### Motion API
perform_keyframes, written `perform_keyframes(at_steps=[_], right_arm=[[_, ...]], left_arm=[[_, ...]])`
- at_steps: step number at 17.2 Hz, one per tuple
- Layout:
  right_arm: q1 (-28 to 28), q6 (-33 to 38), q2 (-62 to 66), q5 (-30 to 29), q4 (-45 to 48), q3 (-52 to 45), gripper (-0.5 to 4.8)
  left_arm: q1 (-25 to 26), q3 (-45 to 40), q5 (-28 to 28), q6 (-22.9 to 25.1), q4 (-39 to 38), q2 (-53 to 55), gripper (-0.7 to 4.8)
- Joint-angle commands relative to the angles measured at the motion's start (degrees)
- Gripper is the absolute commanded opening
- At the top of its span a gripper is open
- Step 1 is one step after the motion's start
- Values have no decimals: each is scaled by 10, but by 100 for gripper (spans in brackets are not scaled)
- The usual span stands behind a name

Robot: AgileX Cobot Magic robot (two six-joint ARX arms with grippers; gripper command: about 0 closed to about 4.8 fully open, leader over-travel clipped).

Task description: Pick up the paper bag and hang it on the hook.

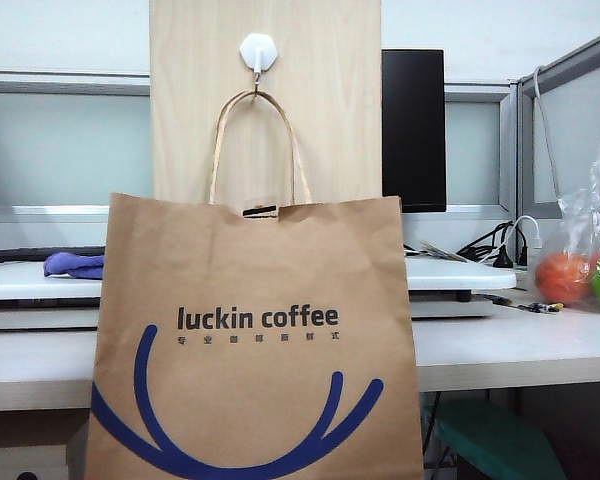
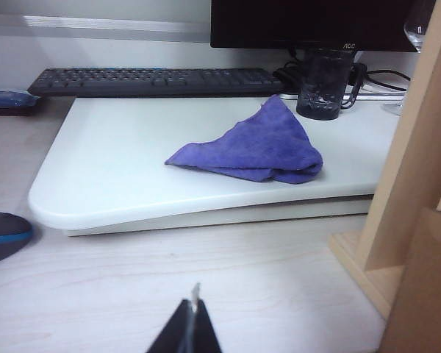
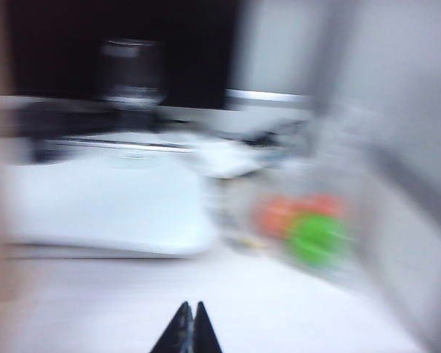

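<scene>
The brown paper bag (image 1: 255,330) with "luckin coffee" lettering hangs by its twisted handle (image 1: 223,130) from the white hexagonal hook (image 1: 258,53) on the pale wood-grain board (image 1: 330,100). It fills the front of the exterior view, where neither gripper shows. In the left wrist view my left gripper (image 2: 195,305) is shut and empty above the pale desk, with the board's wooden stand (image 2: 411,184) off to one side. The right wrist view is motion-blurred. My right gripper (image 3: 190,307) is shut and empty over the desk; no bag or hook shows there.
A purple cloth (image 2: 253,147) lies on a white raised platform (image 2: 117,176). Behind it are a keyboard (image 2: 154,79), a dark glass (image 2: 323,84) and a monitor (image 1: 413,130). A mouse (image 2: 4,234) sits by the platform. A clear plastic bag of orange and green fruit (image 1: 580,270) stands at the right.
</scene>
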Motion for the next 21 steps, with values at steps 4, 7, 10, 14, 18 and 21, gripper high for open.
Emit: perform_keyframes(at_steps=[4,7,10,14,18,21], right_arm=[[-249,5,-7,-386,139,-143,0],[-263,19,-10,-387,164,-190,0],[-264,24,-10,-342,158,-198,0],[-271,20,-10,-306,161,-198,0],[-272,21,-10,-309,162,-198,0],[-270,20,-10,-309,161,-198,0]], left_arm=[[0,1,3,1,5,0,-6],[0,1,3,1,6,0,-5],[0,1,3,1,6,0,-6],[0,1,3,1,6,0,-6],[0,1,3,1,6,0,-6],[0,1,3,1,6,0,-6]])
